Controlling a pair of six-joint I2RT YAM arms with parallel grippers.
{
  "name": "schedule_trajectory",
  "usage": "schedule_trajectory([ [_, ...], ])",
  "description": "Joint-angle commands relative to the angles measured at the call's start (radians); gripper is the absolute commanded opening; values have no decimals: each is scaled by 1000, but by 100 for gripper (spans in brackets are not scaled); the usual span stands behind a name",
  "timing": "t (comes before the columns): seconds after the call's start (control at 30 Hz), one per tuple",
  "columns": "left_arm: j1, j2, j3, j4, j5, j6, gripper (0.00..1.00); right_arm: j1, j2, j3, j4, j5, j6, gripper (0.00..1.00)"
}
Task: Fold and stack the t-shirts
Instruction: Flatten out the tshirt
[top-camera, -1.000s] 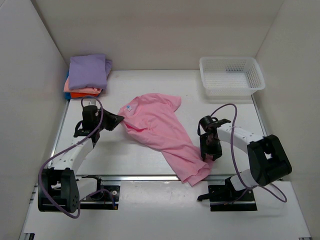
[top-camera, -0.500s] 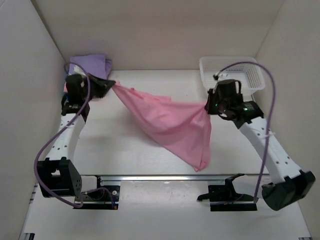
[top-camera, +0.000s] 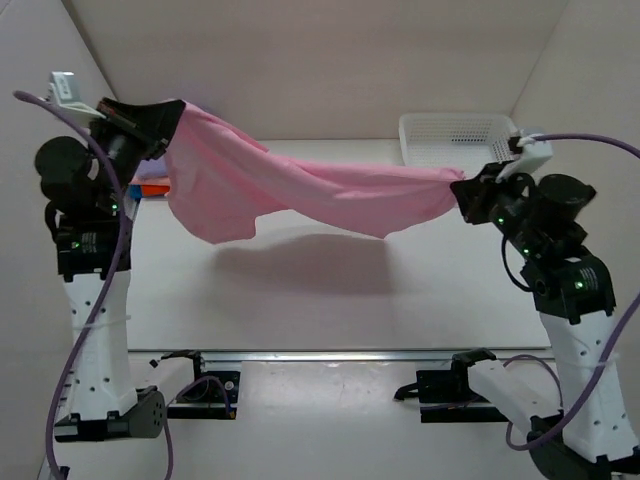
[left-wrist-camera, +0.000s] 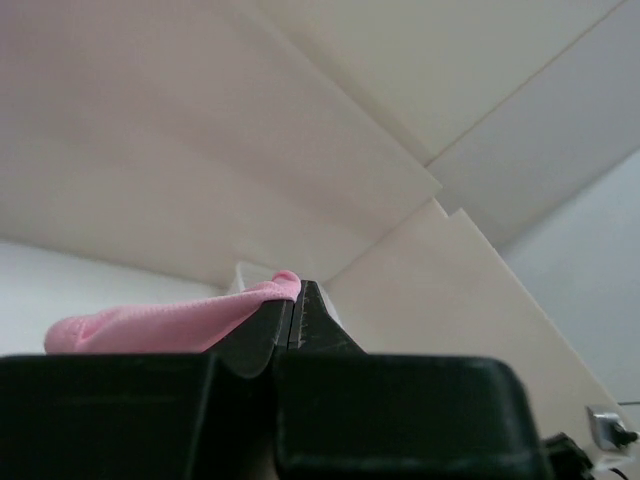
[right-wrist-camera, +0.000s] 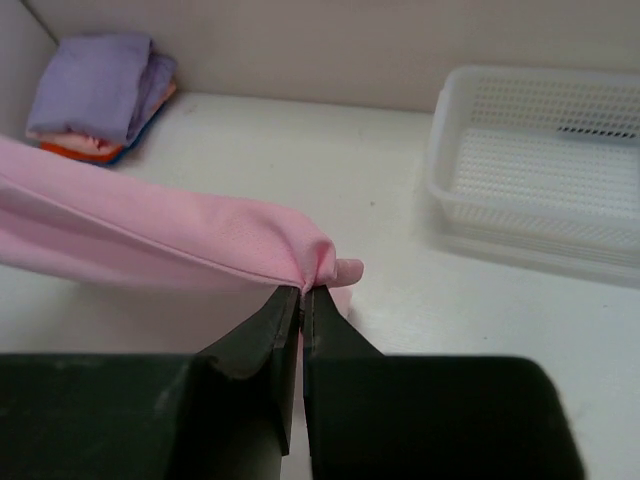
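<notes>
A light pink t-shirt (top-camera: 300, 190) hangs stretched in the air between both raised arms, well above the table. My left gripper (top-camera: 172, 112) is shut on its left end, high at the far left; pink cloth (left-wrist-camera: 170, 322) pokes out beside its closed fingers. My right gripper (top-camera: 462, 187) is shut on the right end, where the cloth (right-wrist-camera: 200, 245) bunches at the fingertips. The shirt sags in the middle, and a loose part droops near the left arm. Folded t-shirts, lavender on top of salmon and orange (right-wrist-camera: 100, 90), sit stacked in the far left corner, mostly hidden behind the left arm in the top view.
A white mesh basket (top-camera: 450, 140) stands at the far right corner (right-wrist-camera: 540, 160), just behind the right gripper. White walls close in the table on the left, back and right. The shirt's shadow (top-camera: 300, 255) falls on the table.
Both arms have risen and spread apart, lifting the pink t-shirt off the table and pulling it taut between them. The right gripper closed on the shirt's end during the last second.
</notes>
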Motion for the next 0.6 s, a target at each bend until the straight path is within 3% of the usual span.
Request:
schedule_trajectory([
  [0.0, -43, -28, 193, -159, -142, 134, 0, -172, -26, 86, 47, -228, -29, 0],
  [0.07, -53, -10, 247, -202, -207, 168, 0, -344, 19, 126, 45, -450, -23, 0],
  [0.1, -54, -8, 238, -198, -218, 177, 0, -357, 30, 122, 73, -489, -19, 0],
  [0.2, -47, 3, 164, -182, -204, 189, 0, -237, 73, 79, 128, -422, -21, 0],
  [0.33, -44, 21, -70, -55, -133, 165, 0, -11, 270, 94, 93, -229, -110, 0],
  [0.47, -19, 120, -273, 158, 10, 102, 0, 2, 486, 115, 122, -262, -134, 0],
  [0.57, 7, 246, -310, 317, 83, 65, 0, -12, 627, 189, 157, -223, -137, 0],
])
